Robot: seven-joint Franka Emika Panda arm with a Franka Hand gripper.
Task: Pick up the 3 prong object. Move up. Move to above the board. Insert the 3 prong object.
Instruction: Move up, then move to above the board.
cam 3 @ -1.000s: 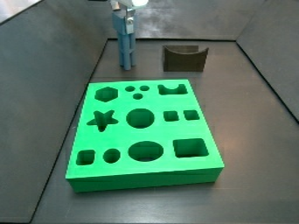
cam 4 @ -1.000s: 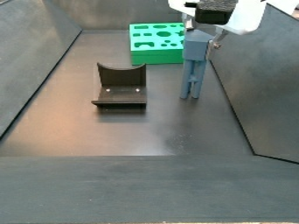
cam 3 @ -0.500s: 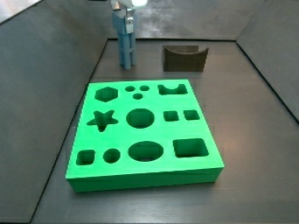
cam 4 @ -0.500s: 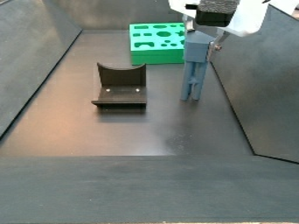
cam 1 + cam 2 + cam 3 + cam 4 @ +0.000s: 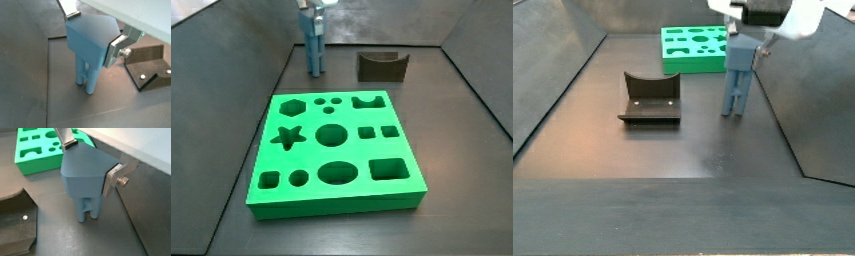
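The 3 prong object (image 5: 313, 50) is a tall blue-grey piece that stands upright at the back left, beyond the board (image 5: 338, 205). My gripper (image 5: 314, 8) is shut on its blocky head. Both wrist views show the silver fingers (image 5: 115, 50) pressed on opposite sides of the head (image 5: 83, 175), with the thin prongs pointing down to the dark floor. I cannot tell whether the tips touch it. In a side view the piece (image 5: 738, 75) hangs under my gripper (image 5: 754, 25), in front of the bright green board (image 5: 676, 62).
A squat dark brown block with a curved notch (image 5: 381, 66) sits behind the board's far right corner, and also shows in a side view (image 5: 649, 100). Sloping dark walls close in the floor on both sides.
My gripper and the held piece have shifted only very slightly. The grip is the same. The board and the brown block have not moved.
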